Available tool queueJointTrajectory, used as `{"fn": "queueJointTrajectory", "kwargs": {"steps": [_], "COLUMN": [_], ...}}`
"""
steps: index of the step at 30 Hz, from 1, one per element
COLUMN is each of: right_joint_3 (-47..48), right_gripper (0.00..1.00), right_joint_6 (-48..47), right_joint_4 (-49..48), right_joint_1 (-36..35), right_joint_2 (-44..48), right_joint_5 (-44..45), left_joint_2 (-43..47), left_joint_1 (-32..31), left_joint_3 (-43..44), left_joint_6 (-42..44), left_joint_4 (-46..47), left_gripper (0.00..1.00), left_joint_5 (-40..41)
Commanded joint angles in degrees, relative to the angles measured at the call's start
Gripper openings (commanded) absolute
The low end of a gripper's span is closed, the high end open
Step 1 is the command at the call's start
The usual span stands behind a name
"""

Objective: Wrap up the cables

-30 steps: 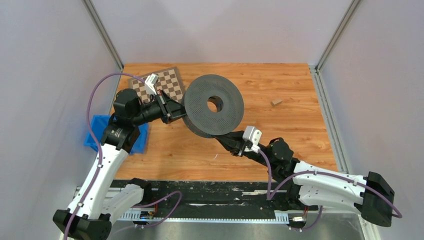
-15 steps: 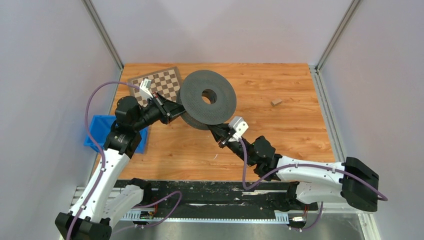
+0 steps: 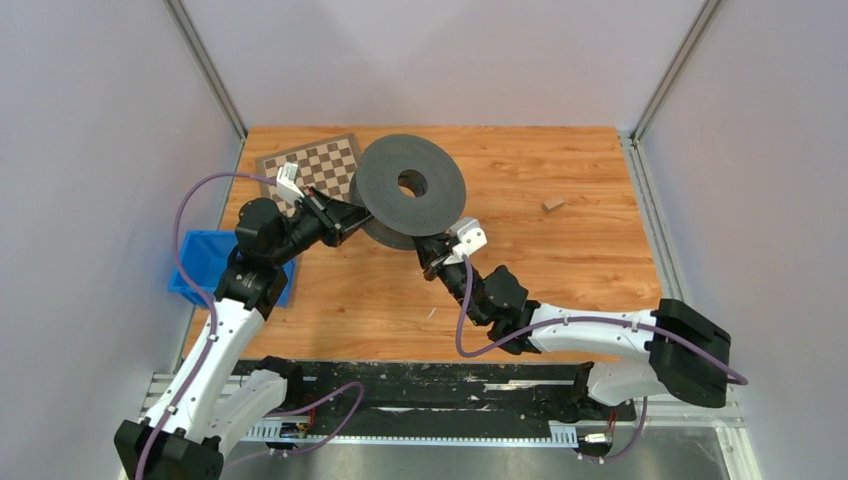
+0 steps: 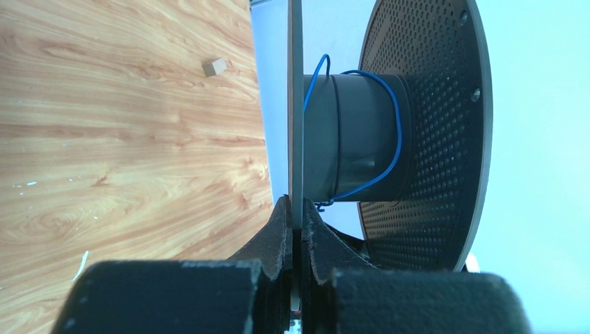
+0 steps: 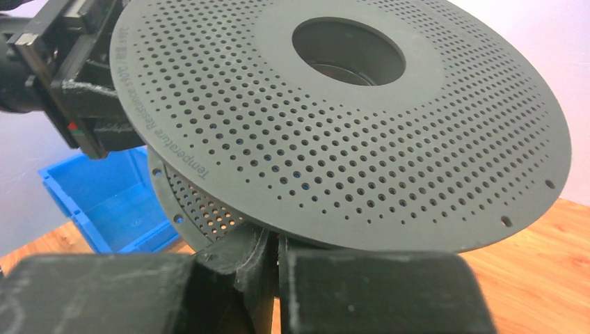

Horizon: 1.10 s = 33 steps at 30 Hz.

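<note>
A thin blue cable (image 4: 397, 118) loops loosely around the hub (image 4: 362, 139) of a dark grey two-disc spool (image 3: 410, 190). In the left wrist view its end shows just past my fingertips. My left gripper (image 4: 297, 209) is shut on the rim of one disc, holding the spool tilted above the table; from above it (image 3: 350, 215) sits at the spool's left edge. My right gripper (image 5: 275, 240) is tucked under the perforated upper disc (image 5: 334, 125), jaws pressed nearly together. Whether the cable lies between them is hidden. From above this gripper (image 3: 428, 258) is at the spool's near edge.
A blue bin (image 3: 200, 265) sits at the table's left edge beside my left arm. A checkerboard mat (image 3: 320, 165) lies at the back left, partly under the spool. A small tan block (image 3: 552, 204) rests at the right. Grey walls enclose the wooden table (image 3: 560, 270).
The spool has moved left and toward the back in my left gripper. My right arm has followed it leftward, stretching out further, and its jaws have narrowed slightly.
</note>
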<state>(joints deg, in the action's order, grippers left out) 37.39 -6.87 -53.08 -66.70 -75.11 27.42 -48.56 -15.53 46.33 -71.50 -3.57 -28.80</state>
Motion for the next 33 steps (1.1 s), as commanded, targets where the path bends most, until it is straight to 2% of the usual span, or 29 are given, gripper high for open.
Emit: {"fn": "queueJointTrajectory", "kwargs": {"steps": [1,16,33], "right_joint_3": [3.34,4.17,-3.22], "right_gripper": [0.06,0.07,0.1], "right_joint_6": [3.12,4.98,4.75], "right_joint_4": [3.06,2.24,5.52], "right_joint_1": [0.2,-0.23,-0.4], "right_joint_2": [-3.35,-4.73,4.05], "right_joint_5": [4.64,4.75,3.72], "left_joint_2": [3.05,3.6,0.19], "left_joint_1": [-1.78,-2.05,-1.95], "left_joint_3": [0.66,-1.49,0.44], "left_joint_6": [-3.46,-2.92,-1.72], "left_joint_4": [10.12,11.31,10.68], "left_gripper": [0.0,0.0,0.0], "left_joint_5": [-9.22,-7.0,-5.87]}}
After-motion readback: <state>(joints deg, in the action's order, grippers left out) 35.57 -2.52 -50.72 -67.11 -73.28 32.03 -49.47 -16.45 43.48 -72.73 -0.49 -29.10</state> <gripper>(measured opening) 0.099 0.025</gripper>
